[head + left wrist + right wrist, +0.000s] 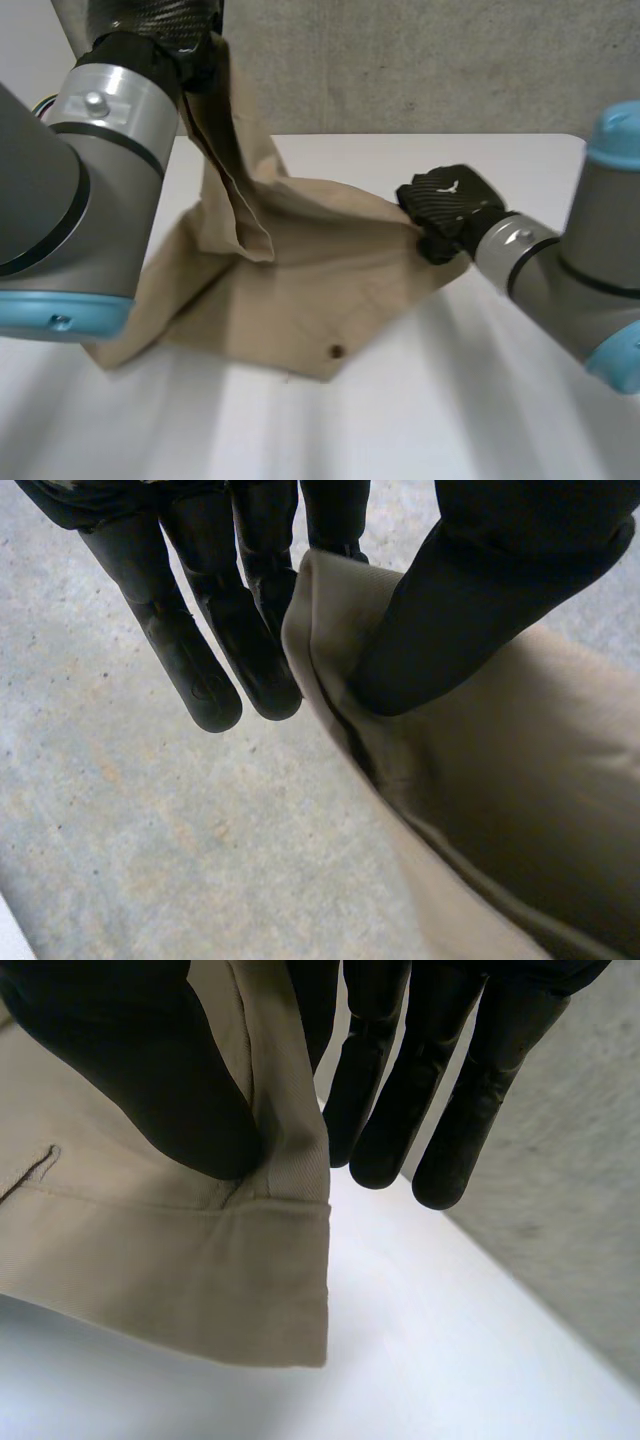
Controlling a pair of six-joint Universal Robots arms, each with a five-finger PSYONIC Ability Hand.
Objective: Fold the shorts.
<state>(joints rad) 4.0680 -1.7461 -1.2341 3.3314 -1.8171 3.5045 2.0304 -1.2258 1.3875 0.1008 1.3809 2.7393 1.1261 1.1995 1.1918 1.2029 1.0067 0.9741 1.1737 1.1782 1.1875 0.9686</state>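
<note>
Shorts [300, 290] sit mid-counter [480, 400], partly lifted. Left hand [215, 650] pinches a folded edge between thumb and fingers, high at 11 o'clock, and the cloth drapes down from it. Right hand [450, 205] pinches the hemmed corner at 3 o'clock, low near the counter. Bare counter from 4 to 7 o'clock. Left arm [60, 190] overhangs the shorts' 9 o'clock edge. Wall [420, 60] at 12.

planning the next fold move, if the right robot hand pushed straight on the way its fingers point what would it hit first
Probably the white table: in its wrist view the right robot hand, pinching the hem of the shorts, points down at bare tabletop, though depth is unclear.
</note>
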